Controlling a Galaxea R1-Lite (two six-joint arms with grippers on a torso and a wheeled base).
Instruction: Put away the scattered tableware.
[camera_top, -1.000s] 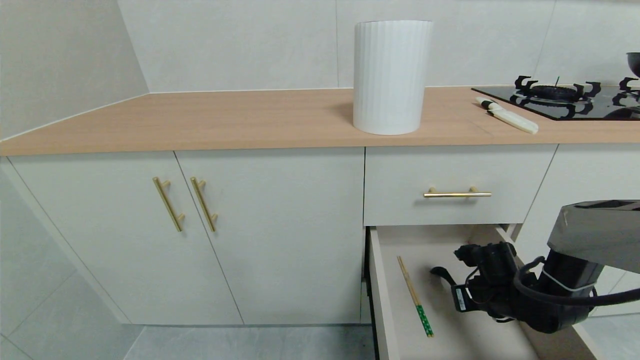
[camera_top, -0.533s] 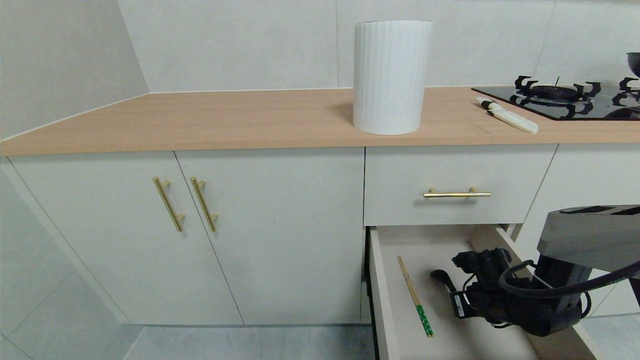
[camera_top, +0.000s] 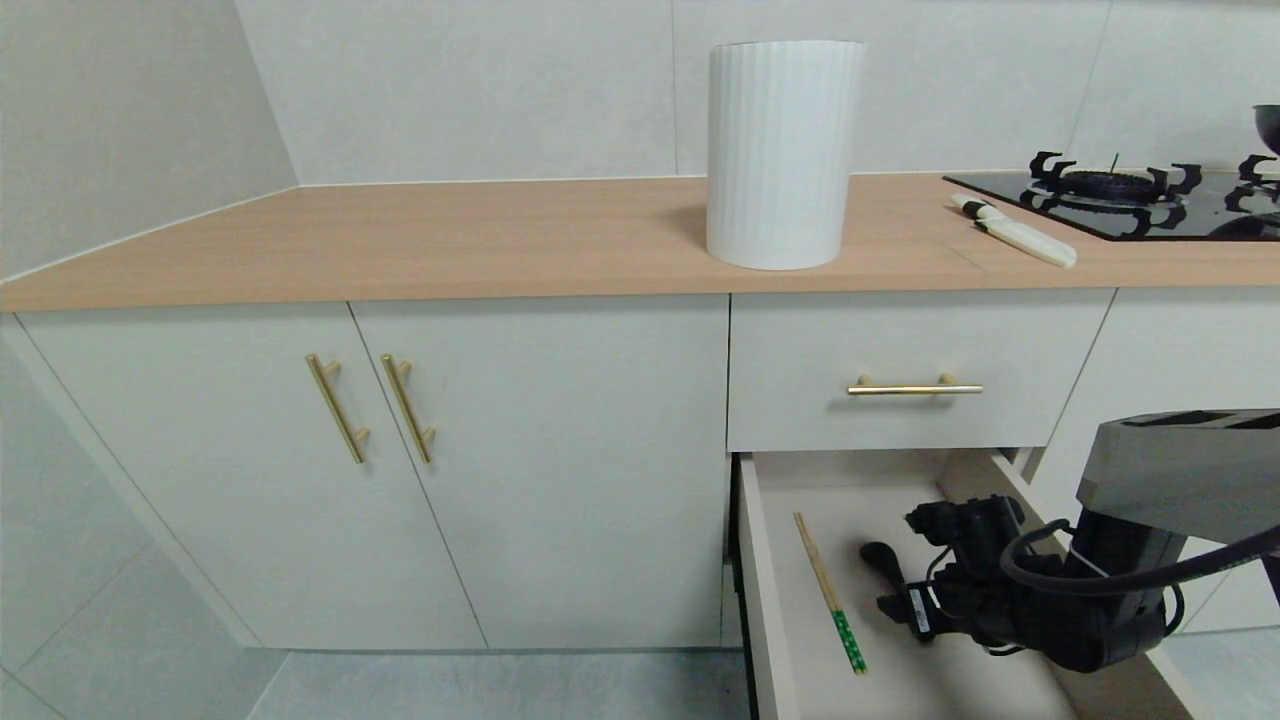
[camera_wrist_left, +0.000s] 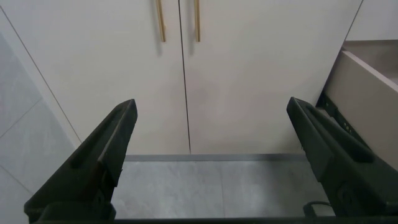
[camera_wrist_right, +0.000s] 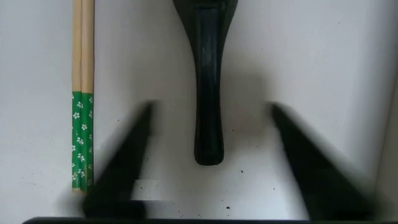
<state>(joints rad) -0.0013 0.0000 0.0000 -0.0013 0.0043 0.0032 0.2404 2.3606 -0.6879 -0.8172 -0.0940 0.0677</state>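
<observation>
My right pincer (camera_wrist_right: 211, 118) hangs open inside the drawer (camera_top: 765, 560). A black spoon (camera_wrist_right: 208, 74) lies ungripped between its fingers, with green-tipped chopsticks (camera_wrist_right: 82, 93) just to its left. My left pincer (camera_wrist_left: 211, 124) gapes open.

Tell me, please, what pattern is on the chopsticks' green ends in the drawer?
The chopsticks carry small white flowers on green, clearest in the right wrist view.
</observation>
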